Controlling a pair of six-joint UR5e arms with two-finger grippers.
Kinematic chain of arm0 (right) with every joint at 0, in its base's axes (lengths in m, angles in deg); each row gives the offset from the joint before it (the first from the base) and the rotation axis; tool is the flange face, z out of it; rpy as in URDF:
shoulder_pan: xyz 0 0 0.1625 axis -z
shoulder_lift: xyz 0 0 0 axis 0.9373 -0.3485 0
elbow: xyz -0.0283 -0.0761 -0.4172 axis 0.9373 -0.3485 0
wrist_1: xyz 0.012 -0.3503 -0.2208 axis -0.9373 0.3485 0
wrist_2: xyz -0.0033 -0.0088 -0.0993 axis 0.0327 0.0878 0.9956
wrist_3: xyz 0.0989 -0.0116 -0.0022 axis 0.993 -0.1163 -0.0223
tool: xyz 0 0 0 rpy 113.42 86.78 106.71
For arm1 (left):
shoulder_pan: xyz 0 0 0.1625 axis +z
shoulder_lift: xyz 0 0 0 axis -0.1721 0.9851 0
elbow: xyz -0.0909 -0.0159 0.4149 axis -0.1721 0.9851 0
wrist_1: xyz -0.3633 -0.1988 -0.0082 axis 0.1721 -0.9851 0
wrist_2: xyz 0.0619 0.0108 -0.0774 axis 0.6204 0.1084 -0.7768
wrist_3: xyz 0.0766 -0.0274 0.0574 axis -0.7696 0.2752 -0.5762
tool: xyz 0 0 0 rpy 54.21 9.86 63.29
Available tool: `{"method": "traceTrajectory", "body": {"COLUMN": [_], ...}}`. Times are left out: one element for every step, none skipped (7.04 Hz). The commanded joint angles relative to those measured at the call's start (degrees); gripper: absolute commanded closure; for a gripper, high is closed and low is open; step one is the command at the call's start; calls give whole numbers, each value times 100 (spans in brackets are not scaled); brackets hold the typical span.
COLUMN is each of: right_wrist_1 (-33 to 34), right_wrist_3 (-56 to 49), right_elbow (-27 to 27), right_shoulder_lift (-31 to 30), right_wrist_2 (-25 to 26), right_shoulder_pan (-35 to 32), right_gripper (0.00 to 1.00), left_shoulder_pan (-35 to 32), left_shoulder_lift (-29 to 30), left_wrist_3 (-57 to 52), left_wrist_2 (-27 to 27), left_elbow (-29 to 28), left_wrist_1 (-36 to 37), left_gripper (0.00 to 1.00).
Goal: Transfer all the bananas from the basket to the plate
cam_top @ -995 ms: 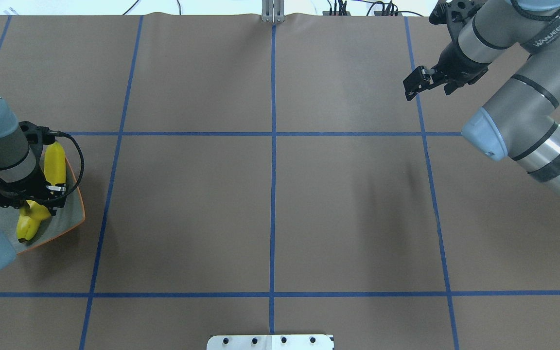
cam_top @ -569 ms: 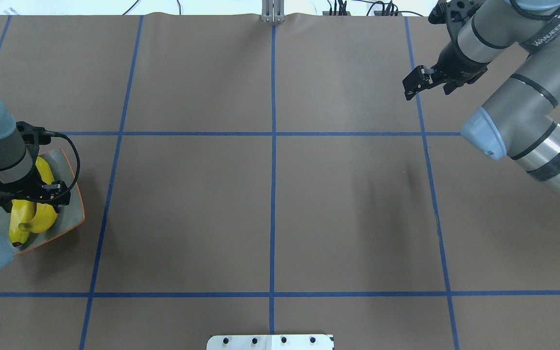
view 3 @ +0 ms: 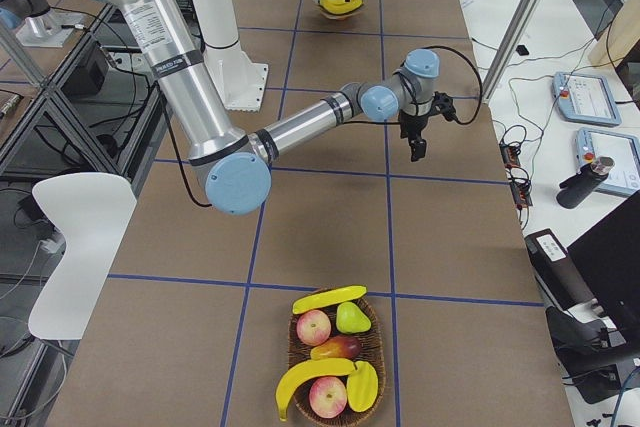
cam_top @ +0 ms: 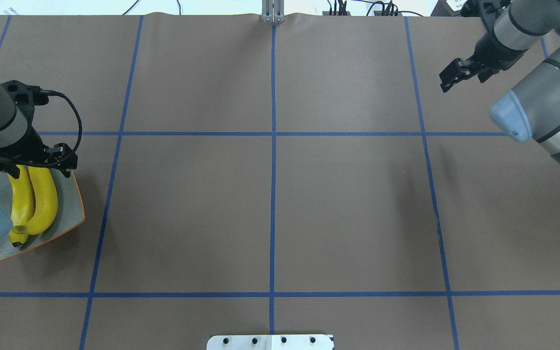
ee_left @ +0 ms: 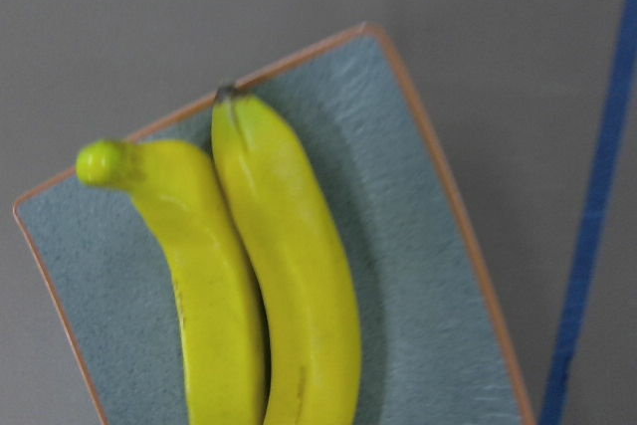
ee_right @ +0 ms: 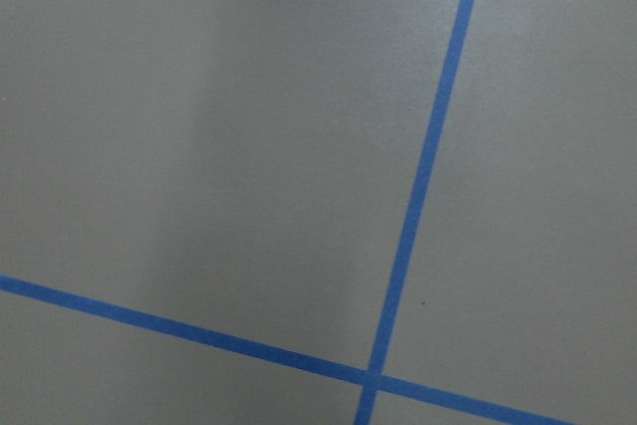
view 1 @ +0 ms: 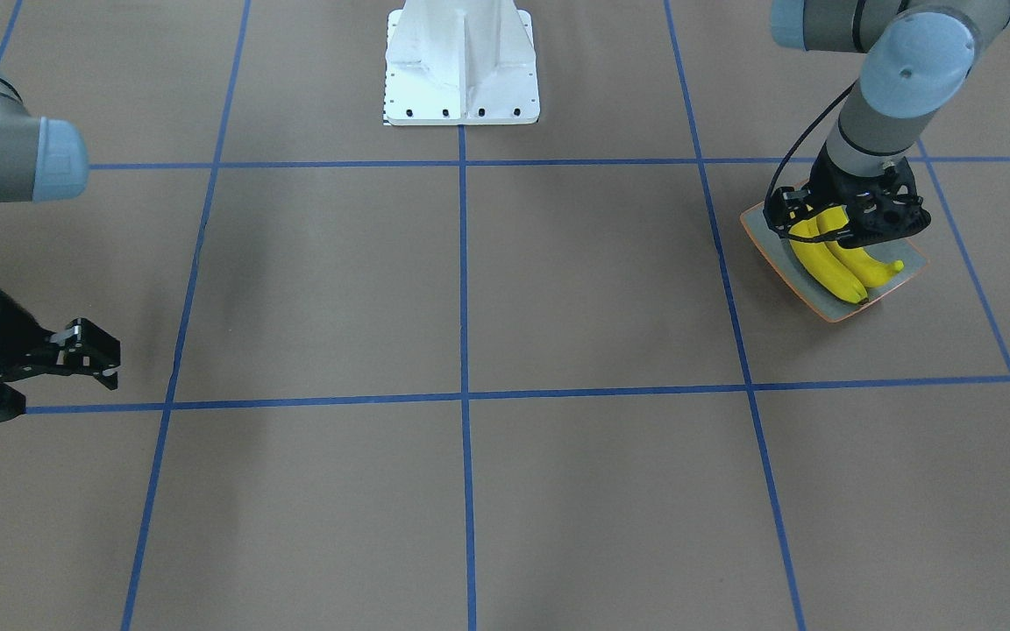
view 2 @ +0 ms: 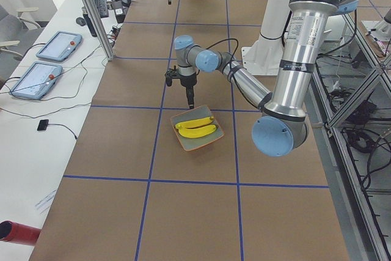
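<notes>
Two yellow bananas [cam_top: 34,199] lie side by side on the grey-green plate [cam_top: 66,209] at the table's left edge. They fill the left wrist view [ee_left: 269,286]. My left gripper [cam_top: 27,167] hangs open and empty just above the bananas' far ends, clear of them. My right gripper [cam_top: 447,80] is open and empty over bare table at the far right. In the exterior right view a wicker basket [view 3: 296,347] at the table's right end holds two more bananas, one on its far rim [view 3: 328,298] and one at its near side [view 3: 305,377].
The basket also holds apples [view 3: 314,327], a green pear [view 3: 351,317] and other fruit. The brown table carries a blue tape grid [cam_top: 273,146]. The robot's white base [view 1: 461,66] stands at the near middle edge.
My left gripper has let go of the second banana, which now lies beside the first, and has risen toward the plate's far end. My right gripper has moved further right.
</notes>
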Motion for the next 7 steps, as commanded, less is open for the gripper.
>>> {"method": "traceTrajectory", "body": {"right_wrist_1": [181,775,1163,1246,1247,1220,1203], "right_wrist_3": [-1390,-1944,-2410,-3015,-3674,-4168,-4678], "right_elbow": [-449,-459,-468,-468,-468,-485,-677], "right_shoulder_lift": [-302,-303,-363,-651,-985,-1284,-1487], "right_wrist_2": [-24,-24,-7,2,2,45,46], "right_shoulder_pan": [-667,-905,-1090,-1362,-1652,-1846,-2092], "right_gripper": [0,0,0,0,0,0,0], "left_shoulder_pan": [-166,-166,-157,-157,-140,-131,-105], "left_shoulder_lift": [661,873,927,997,1094,1182,1261], "left_wrist_3": [0,-1,17,17,34,52,78], "left_wrist_2": [-9,-9,-27,-27,-53,-184,-194], "left_elbow": [38,38,47,38,38,3,-6], "left_wrist_1": [582,716,718,709,700,683,674], "left_gripper": [0,0,0,0,0,0,0]}}
